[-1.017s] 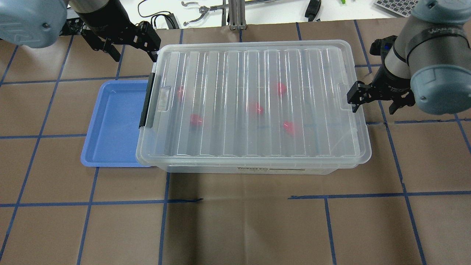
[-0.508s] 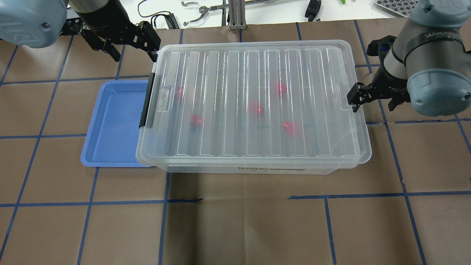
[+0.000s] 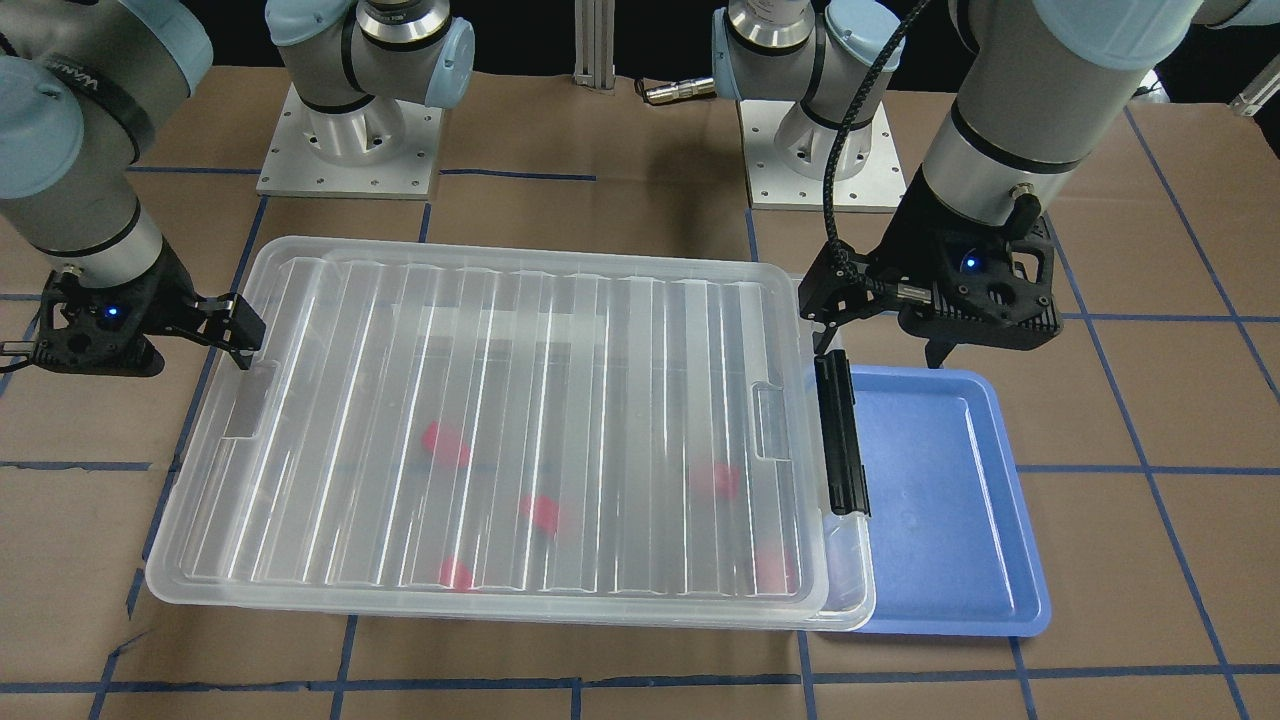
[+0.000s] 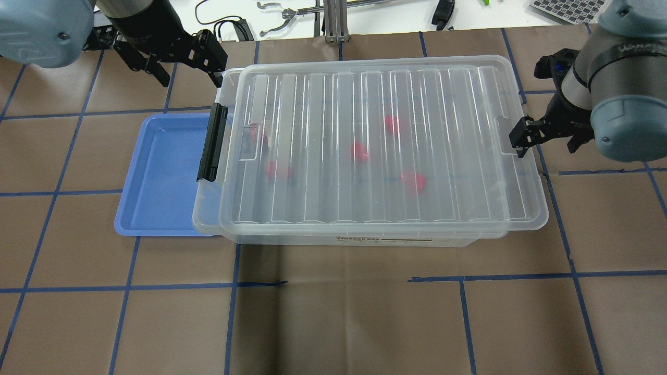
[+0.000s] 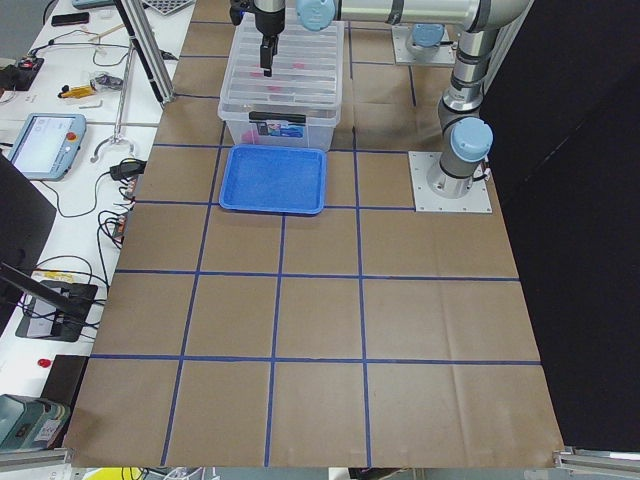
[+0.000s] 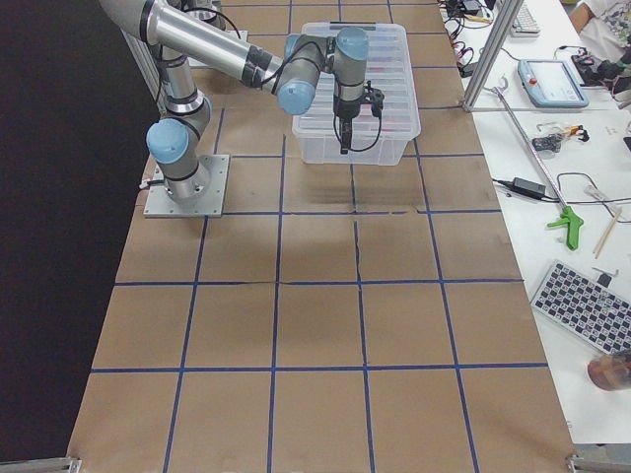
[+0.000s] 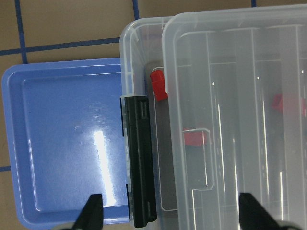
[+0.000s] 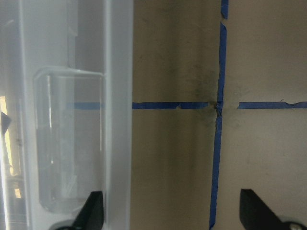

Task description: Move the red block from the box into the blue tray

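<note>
The clear box (image 4: 365,240) stands mid-table. Its ribbed lid (image 4: 380,140) sits shifted right, overhanging the right end. Several red blocks lie inside, such as one (image 4: 358,151) blurred under the lid and one (image 7: 158,85) showing in the uncovered strip beside the black latch (image 4: 211,141). The blue tray (image 4: 161,172) is empty, against the box's left end. My right gripper (image 4: 547,141) is open, with one fingertip (image 4: 521,139) at the lid's right handle notch. My left gripper (image 4: 185,65) is open and empty above the box's far-left corner.
Brown paper with blue tape lines covers the table (image 4: 333,312). Cables and tools lie on the white bench (image 4: 292,15) beyond the far edge. Both arm bases (image 3: 350,140) stand on the box's near side.
The lid has slid to the right along with my right gripper, uncovering a strip at the box's left end. The left arm and the tray have not moved.
</note>
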Available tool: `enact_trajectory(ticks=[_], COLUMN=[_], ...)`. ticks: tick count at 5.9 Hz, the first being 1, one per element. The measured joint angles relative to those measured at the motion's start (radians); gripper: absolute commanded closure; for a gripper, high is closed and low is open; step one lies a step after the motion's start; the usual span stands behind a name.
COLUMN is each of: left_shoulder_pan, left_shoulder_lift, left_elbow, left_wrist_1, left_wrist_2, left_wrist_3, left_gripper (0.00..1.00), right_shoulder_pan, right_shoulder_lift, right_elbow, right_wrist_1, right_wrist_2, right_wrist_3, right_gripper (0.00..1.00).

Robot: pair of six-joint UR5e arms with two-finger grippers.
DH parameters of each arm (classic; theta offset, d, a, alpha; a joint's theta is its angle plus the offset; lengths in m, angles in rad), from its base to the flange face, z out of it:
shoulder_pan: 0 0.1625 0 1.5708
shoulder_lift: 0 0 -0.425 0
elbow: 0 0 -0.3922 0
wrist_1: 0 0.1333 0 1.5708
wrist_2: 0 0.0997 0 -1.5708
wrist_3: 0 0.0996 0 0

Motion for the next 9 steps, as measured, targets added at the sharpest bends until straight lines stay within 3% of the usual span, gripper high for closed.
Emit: enact_trajectory(ticks=[4,6,9], left_shoulder_pan=[-0.001,-0.004,-0.009], left_shoulder_lift=[-0.004,-0.003,-0.007], left_elbow=[-0.003,-0.034,-0.106], left_wrist_1=[0.000,-0.002,0.002], left_wrist_2=[0.000,0.000,0.001], left_wrist_3=[0.043,0.263,0.771], left_gripper=[0.02,0.02,0.02], right_shoulder_pan=[-0.082,-0.111,-0.165], right_shoulder_lift=[0.001,0.002,0.003], right_elbow=[0.001,0.000,0.000], right_wrist_1=[0.000,0.000,-0.001], right_wrist_2=[-0.031,-0.037,-0.035], right_wrist_3=[-0.069,-0.076,-0.105], right_gripper=[0.00,0.00,0.00])
